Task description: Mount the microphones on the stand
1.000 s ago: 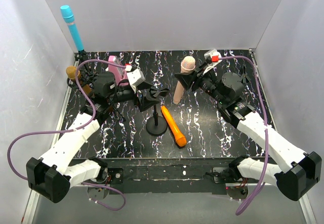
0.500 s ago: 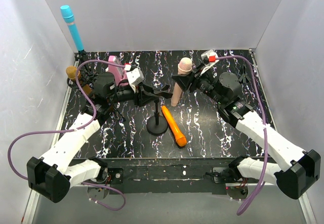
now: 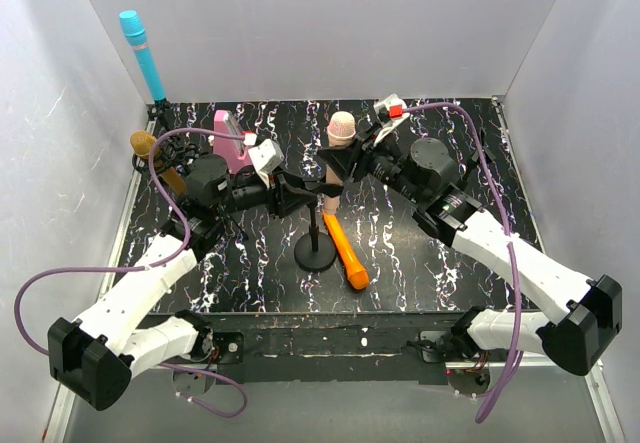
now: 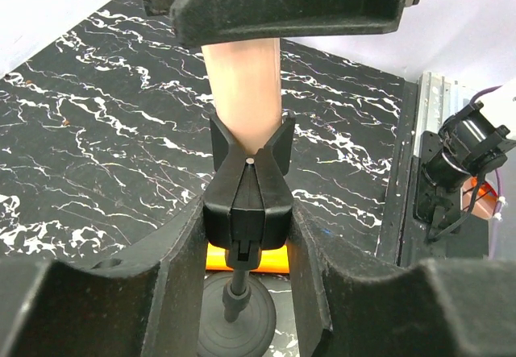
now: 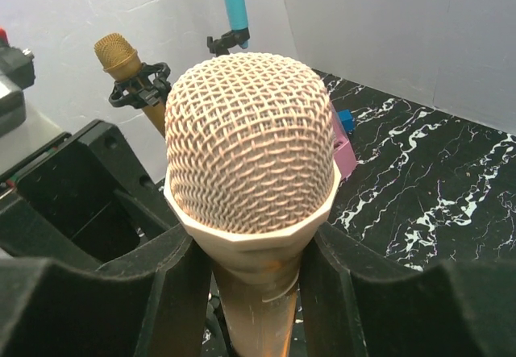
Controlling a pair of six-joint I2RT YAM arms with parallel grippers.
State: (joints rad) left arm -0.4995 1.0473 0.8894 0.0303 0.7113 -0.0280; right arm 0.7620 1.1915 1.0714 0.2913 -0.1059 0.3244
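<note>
White walls close in a black marbled table (image 3: 420, 253). Near its middle, the stand (image 3: 316, 256) is a round base and thin pole topped with a V-shaped clip (image 4: 246, 188).

The left gripper (image 4: 246, 236) has its fingers pressed against the clip's two flanks, pinching it. The right gripper (image 5: 254, 292) is clamped on the peach mic (image 3: 340, 131) just under the mesh head, holding it upright with the lower body at the mouth of the clip.

The orange mic (image 3: 345, 253) lies flat beside the stand base, toward the near edge. The cyan mic (image 3: 145, 58) stands upright at the far left corner, and the gold mic (image 5: 121, 59) sits in a holder by the left edge, near a pink block (image 3: 230, 138).

The peach mic looks stiff and light. Its smooth, tapering body could slide in a loose grip, and the mesh head might dent. The upper body just below the head seems the right place to hold it.

The clip hides the mic's tail, so whether it is seated cannot be told. In the left wrist view the right gripper covers the head, and only a sliver of the orange mic shows.
</note>
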